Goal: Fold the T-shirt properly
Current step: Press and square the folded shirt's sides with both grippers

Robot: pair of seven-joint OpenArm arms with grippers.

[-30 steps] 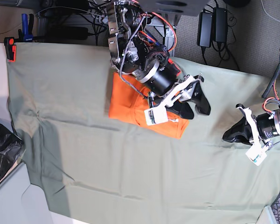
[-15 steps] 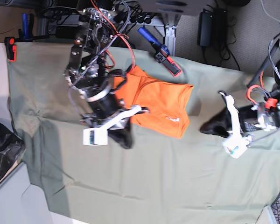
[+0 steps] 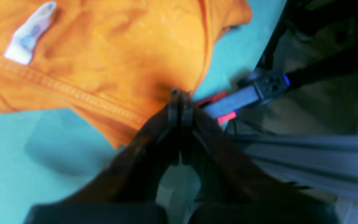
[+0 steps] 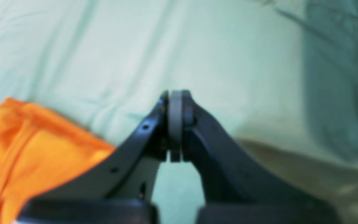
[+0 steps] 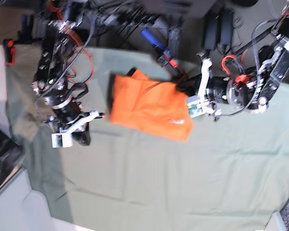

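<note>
Your left gripper (image 3: 180, 93) has its jaws pressed together, tips at the edge of the shirt (image 3: 104, 56); whether fabric is pinched cannot be determined. A white tag (image 3: 29, 32) lies beyond the tips, to the camera's left. Your right gripper (image 4: 175, 95) is closed on nothing, over the green cloth (image 4: 228, 46), with the shirt beside it.

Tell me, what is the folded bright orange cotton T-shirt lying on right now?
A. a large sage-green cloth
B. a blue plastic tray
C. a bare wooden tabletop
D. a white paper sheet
A. In the base view the folded bright orange cotton T-shirt lies flat on the large sage-green cloth, which spreads out around it on every side.
</note>
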